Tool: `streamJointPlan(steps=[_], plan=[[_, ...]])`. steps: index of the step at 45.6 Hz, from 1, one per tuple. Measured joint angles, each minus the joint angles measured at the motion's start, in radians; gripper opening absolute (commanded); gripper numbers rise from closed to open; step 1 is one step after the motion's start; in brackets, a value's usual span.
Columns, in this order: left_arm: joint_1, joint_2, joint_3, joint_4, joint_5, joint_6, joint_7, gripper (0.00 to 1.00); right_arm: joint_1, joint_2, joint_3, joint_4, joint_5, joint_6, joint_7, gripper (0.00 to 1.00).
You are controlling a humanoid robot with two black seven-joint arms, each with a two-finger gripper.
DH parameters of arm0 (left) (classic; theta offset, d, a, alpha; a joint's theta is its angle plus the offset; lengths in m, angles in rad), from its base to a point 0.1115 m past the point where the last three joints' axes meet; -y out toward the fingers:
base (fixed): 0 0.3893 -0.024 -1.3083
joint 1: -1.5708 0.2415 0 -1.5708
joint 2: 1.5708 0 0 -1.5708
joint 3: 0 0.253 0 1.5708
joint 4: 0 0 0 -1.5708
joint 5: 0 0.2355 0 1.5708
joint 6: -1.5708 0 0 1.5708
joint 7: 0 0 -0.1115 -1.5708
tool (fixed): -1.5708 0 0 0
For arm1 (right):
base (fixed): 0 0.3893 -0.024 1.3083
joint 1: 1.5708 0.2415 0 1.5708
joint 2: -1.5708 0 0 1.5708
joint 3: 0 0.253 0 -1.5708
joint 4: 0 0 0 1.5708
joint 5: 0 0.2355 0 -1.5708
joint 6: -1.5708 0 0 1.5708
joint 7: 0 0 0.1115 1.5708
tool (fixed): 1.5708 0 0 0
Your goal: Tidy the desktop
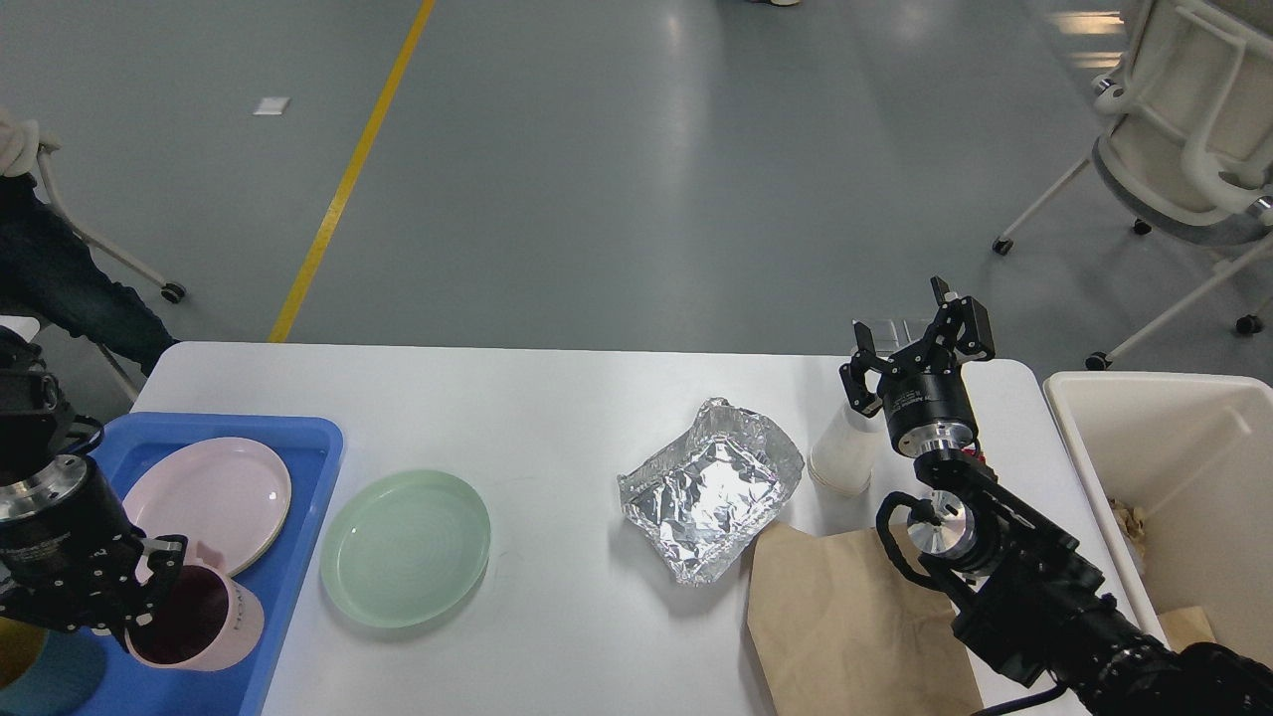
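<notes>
From my head, my left gripper point(149, 587) is closed on the rim of the pink cup point(194, 625), right over the blue tray point(298, 467) at the left end of the desktop point(557, 418). My right gripper point(915, 338) hangs open, empty, far off.

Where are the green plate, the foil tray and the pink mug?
green plate point(406, 548): head view, centre of the dish.
foil tray point(711, 489): head view, crumpled bottom.
pink mug point(199, 622): head view, dark inside, over the blue tray.
</notes>
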Motion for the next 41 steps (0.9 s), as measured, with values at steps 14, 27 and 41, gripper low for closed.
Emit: streamJointPlan(steps=[14, 27, 41], plan=[[0.125, 0.018, -0.021, 0.112, 0.000, 0.000, -0.002, 0.00, 0.000, 0.000, 0.000, 0.000, 0.000, 0.000, 0.000, 1.00], [0.200, 0.009, -0.056, 0.154, -0.001, 0.000, 0.001, 0.00, 0.000, 0.000, 0.000, 0.000, 0.000, 0.000, 0.000, 1.00], [0.225, 0.008, -0.061, 0.161, 0.000, 0.000, 0.005, 0.04, 0.000, 0.000, 0.000, 0.000, 0.000, 0.000, 0.000, 1.00]])
